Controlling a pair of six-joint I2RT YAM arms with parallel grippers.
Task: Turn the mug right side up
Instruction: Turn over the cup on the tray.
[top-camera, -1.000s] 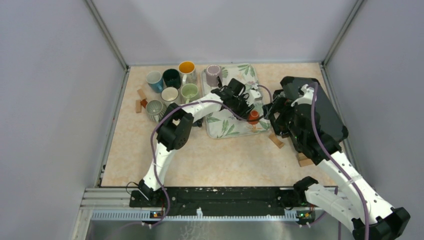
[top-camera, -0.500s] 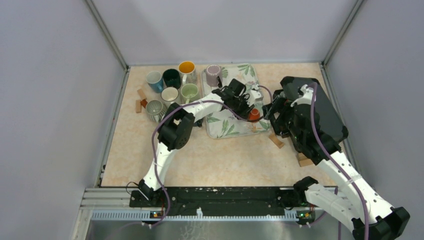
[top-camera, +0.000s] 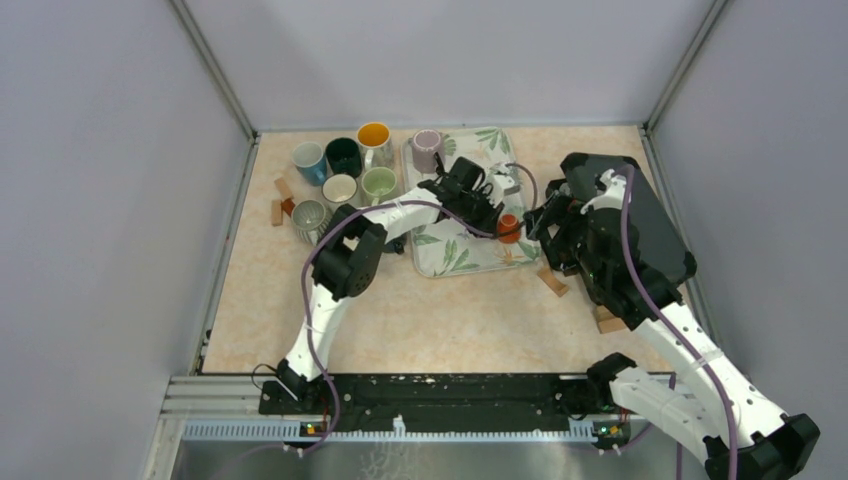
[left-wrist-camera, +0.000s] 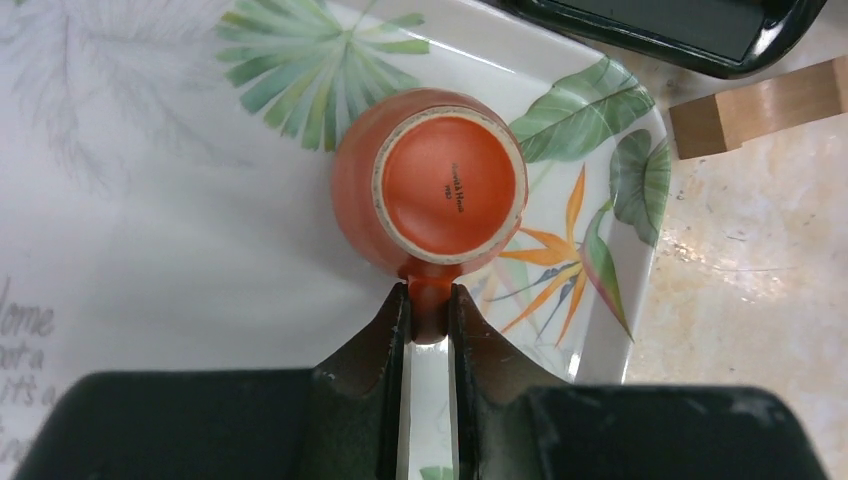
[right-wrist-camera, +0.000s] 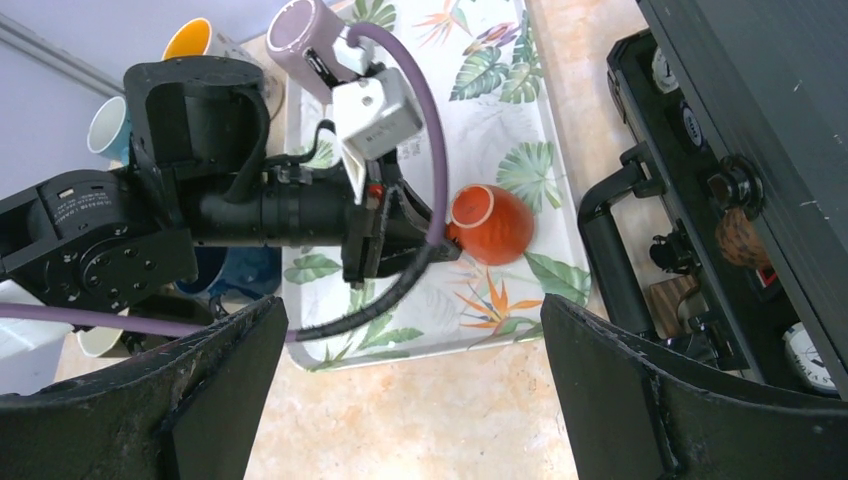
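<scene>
Two inverted mugs (left-wrist-camera: 445, 185), seven others (top-camera: 343, 157) — one tray (top-camera: 450, 258)

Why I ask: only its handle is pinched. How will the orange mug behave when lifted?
The orange mug looks glazed and stiff, so it may pivot in the left claw's narrow pinch on the handle. Being ceramic-looking, it likely chips if dropped onto the tray.

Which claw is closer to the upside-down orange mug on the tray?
Left. The left gripper grips the orange mug by its handle; the right gripper stands open beside it, not touching.
</scene>
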